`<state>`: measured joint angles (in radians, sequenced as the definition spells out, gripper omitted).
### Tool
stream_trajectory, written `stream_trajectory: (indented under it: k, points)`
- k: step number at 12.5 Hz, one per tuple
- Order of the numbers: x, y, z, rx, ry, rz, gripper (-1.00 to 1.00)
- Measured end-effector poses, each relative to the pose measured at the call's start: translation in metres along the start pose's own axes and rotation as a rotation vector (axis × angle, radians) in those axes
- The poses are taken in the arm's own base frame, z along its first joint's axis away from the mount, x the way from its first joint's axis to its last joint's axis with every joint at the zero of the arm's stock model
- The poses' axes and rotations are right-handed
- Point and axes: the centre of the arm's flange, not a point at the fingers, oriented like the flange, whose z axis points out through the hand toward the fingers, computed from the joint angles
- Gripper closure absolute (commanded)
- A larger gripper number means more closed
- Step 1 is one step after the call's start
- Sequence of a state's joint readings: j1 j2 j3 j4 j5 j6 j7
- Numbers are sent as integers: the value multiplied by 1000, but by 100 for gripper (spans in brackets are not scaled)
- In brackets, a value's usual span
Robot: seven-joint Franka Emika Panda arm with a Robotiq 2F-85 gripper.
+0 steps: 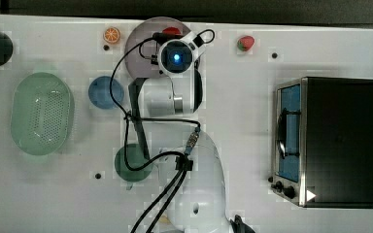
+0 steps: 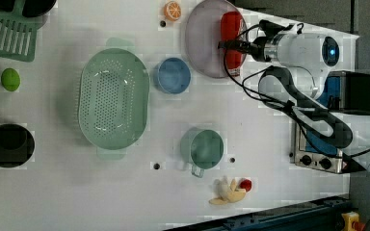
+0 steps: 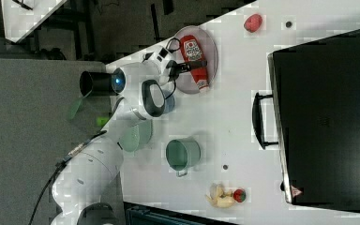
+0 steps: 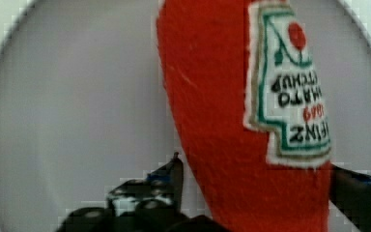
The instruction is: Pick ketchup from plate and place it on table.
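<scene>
One plate (image 2: 203, 43), one ketchup (image 3: 194, 58), two cups (image 2: 202, 148), perhaps one strawberry (image 1: 245, 43)

Three overhead table (image 1: 53, 194) views; wrist camera close on plate (image 4: 77, 96).

This is a robot lab bench dressed up as a toy kitchen. A white Franka arm (image 3: 93, 164) with loose black cables (image 1: 126, 97) is mounted at one edge of a broad white table (image 2: 77, 192) marked with small dark dots. Spread around the arm are play-kitchen props: a pale green perforated basket (image 2: 113, 98), a small blue dish (image 2: 172, 75), a green cup (image 2: 202, 148) and a toaster oven (image 1: 337, 141) beside the arm's base. Felt-like toy foods sit near the gripper (image 2: 229, 44): an orange slice (image 1: 111, 34) and a strawberry (image 1: 245, 42).
</scene>
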<state>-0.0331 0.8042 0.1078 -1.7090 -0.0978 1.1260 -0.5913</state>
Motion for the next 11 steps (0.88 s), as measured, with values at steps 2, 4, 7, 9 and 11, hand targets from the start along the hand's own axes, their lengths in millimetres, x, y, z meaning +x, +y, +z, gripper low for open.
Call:
stream_trajectory:
  k: [2, 4, 7, 9, 11]
  points:
    - [0, 4, 1, -4, -2, 3, -23]
    - [1, 7, 0, -6, 1, 8, -23]
    - [3, 10, -13, -9, -3, 12, -23]
    - [4, 11, -39, -31, -39, 2, -23]
    - [9, 14, -83, -45, -55, 10, -23]
